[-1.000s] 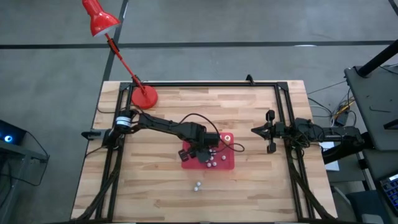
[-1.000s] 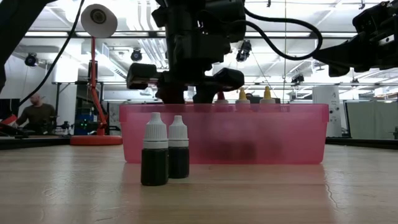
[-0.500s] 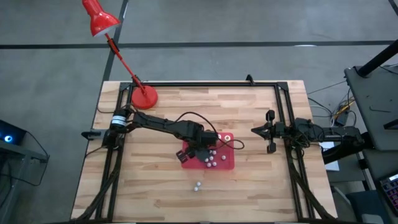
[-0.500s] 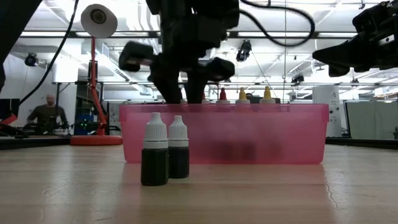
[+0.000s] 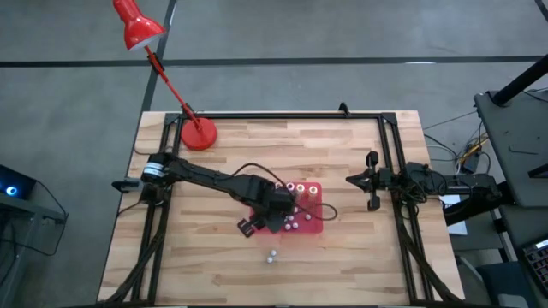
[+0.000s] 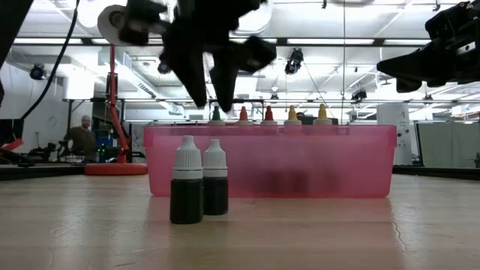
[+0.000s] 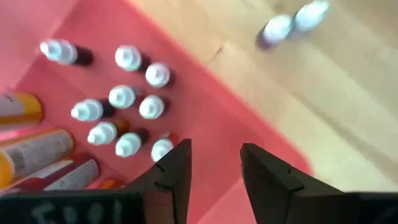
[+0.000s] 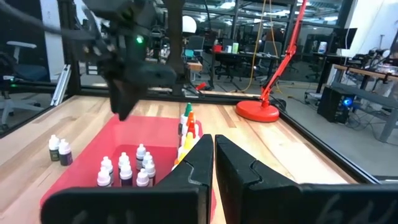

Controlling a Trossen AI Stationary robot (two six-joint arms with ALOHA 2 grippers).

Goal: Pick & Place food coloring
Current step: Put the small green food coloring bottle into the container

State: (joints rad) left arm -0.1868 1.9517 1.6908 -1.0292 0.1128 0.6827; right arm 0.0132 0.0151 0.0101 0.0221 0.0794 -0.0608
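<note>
Left gripper (image 7: 214, 163) above the near edge of the pink bin (image 5: 312, 224), jaws apart and empty; two bottles (image 6: 200, 189) outside on table, right gripper (image 5: 366, 181) closed.

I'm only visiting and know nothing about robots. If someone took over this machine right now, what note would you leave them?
Left tool: open and empty, above the near edge of the pink bin.
Right tool: shut, empty, parked at the table's right side.
Done: about eight small bottles stand inside the bin, beside taller ones.
Left: two dark bottles stand on the table outside the bin. They probably go in next.
</note>
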